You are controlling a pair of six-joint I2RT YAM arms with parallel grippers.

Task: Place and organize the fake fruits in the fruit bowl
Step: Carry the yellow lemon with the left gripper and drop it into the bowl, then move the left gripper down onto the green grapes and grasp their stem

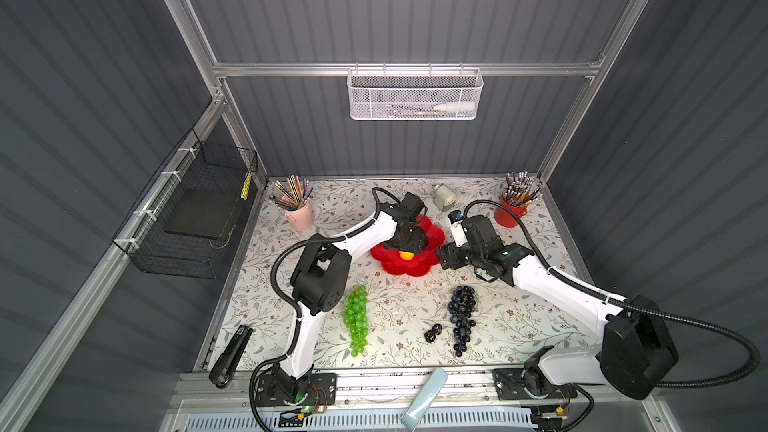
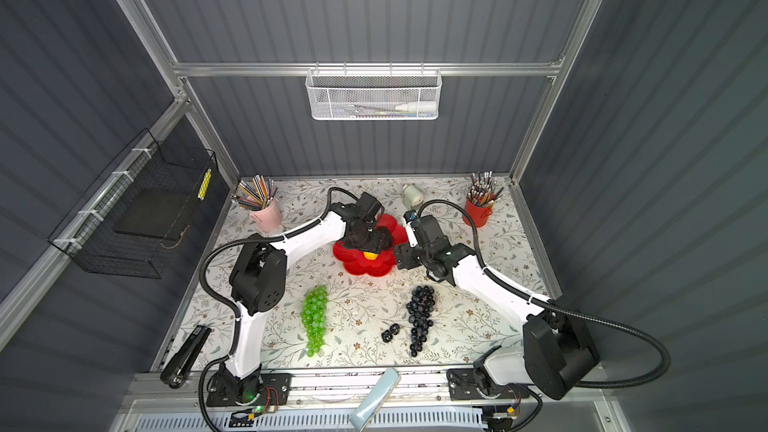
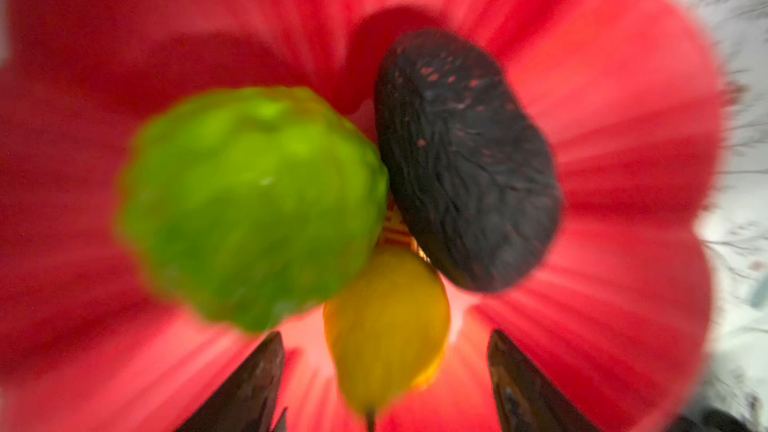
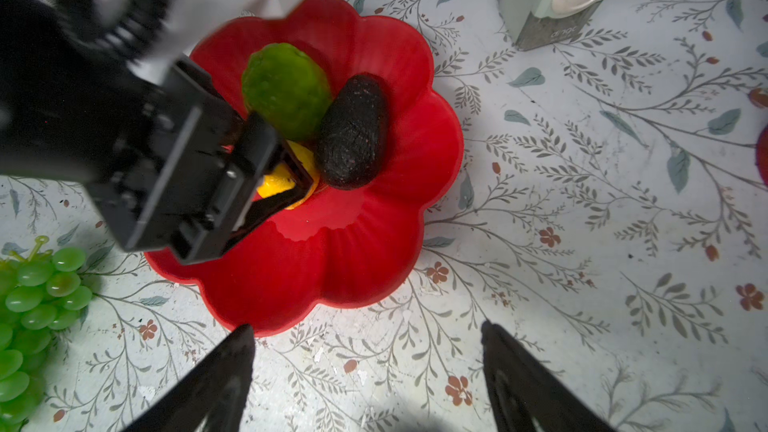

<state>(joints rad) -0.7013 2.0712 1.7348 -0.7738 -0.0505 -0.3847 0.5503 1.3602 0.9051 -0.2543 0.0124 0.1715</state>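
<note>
Left claw (image 3: 385,335) jaws apart, straddling small yellow plastic fruit (image 3: 386,297) w/ gaps both sides (not gripping, I'd say), resting in glossy red flower-shaped bowl (image 4: 353,259). Lift straight up, no sideways nudge. Right claw (image 4: 365,328) apart, empty, over counter (image 4: 582,201).

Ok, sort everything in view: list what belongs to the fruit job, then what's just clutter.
Job: fruit bowl; in it lime-green scaly ball, black bumpy oval, small yellow fruit; outside it green grape bunch, dark-purple grape bunch, berry cluster.
Clutter: pink pencil cup, red pencil cup, pale green sharpener.
</note>
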